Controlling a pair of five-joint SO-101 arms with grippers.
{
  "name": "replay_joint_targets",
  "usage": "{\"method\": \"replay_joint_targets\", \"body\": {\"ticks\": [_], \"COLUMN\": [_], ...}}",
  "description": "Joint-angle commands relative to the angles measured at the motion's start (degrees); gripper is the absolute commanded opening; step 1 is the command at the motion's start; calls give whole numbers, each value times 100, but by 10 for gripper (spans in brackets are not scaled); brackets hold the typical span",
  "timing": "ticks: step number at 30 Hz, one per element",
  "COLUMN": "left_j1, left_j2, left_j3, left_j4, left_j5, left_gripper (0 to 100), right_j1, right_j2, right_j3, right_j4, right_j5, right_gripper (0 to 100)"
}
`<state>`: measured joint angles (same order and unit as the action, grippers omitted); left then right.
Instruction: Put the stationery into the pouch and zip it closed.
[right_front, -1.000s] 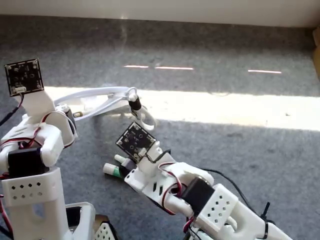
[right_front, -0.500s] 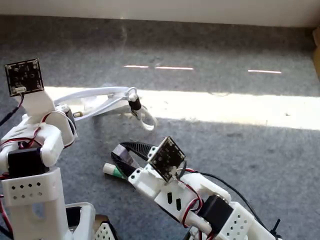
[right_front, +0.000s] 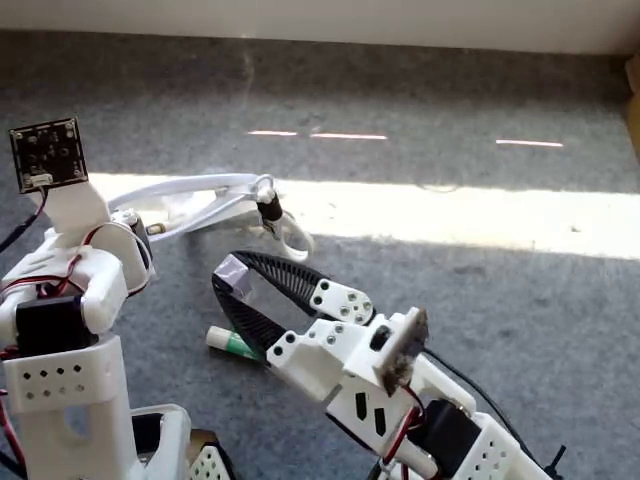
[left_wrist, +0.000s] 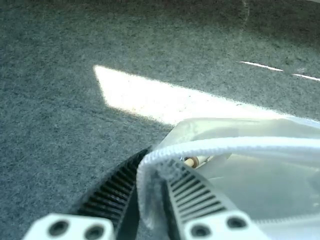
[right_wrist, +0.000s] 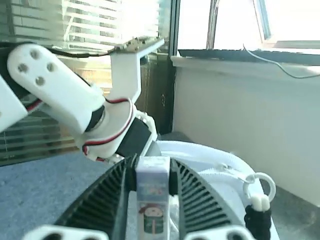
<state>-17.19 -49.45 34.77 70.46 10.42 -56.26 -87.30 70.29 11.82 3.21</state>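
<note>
The clear pouch (right_front: 205, 203) with a white zipper edge is held up above the grey carpet, its mouth open. My left gripper (right_front: 142, 226) is shut on the pouch's near end; in the left wrist view its black fingers (left_wrist: 190, 195) pinch the white zipper edge (left_wrist: 225, 146). My right gripper (right_front: 230, 277) is shut on a small white-and-purple eraser (right_front: 234, 266), held above the carpet just short of the pouch. The right wrist view shows the eraser (right_wrist: 152, 196) upright between the ribbed fingers, with the pouch (right_wrist: 210, 162) beyond. A green-and-white marker (right_front: 230, 343) lies under the right arm.
The zipper pull (right_front: 270, 209) with its white ring (right_wrist: 260, 190) sits at the pouch's far end. A pen tip (left_wrist: 192, 161) shows inside the pouch. The left arm's body (right_wrist: 70, 97) stands just left of the pouch. A sunlit strip (right_front: 470, 218) crosses the carpet.
My right gripper has risen from the carpet beside the marker with the eraser in it and swung up toward the pouch. The left arm and pouch have stayed still.
</note>
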Motion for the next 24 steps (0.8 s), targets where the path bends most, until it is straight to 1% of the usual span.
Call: {"method": "replay_joint_targets", "body": {"ticks": [1, 6, 11, 13, 21, 24], "left_j1": [-75, -75, -66, -66, -75, -75], "left_j2": [75, 75, 75, 75, 75, 75], "left_j3": [66, 66, 66, 66, 75, 75], "left_j4": [-62, -62, -62, -62, -62, -62], "left_j5": [18, 18, 18, 18, 18, 18], "left_gripper": [7, 7, 7, 7, 7, 7], "right_j1": [48, 48, 48, 48, 75, 75], "right_j2": [-84, -75, 198, 576, 2527, 3152], "right_j3": [-75, -57, -48, -75, -189, -347], "right_j4": [-725, -1622, -2360, -2782, -4409, -4831], "right_j5": [9, 53, 747, 844, 853, 853], "right_gripper": [4, 4, 4, 4, 4, 4]}}
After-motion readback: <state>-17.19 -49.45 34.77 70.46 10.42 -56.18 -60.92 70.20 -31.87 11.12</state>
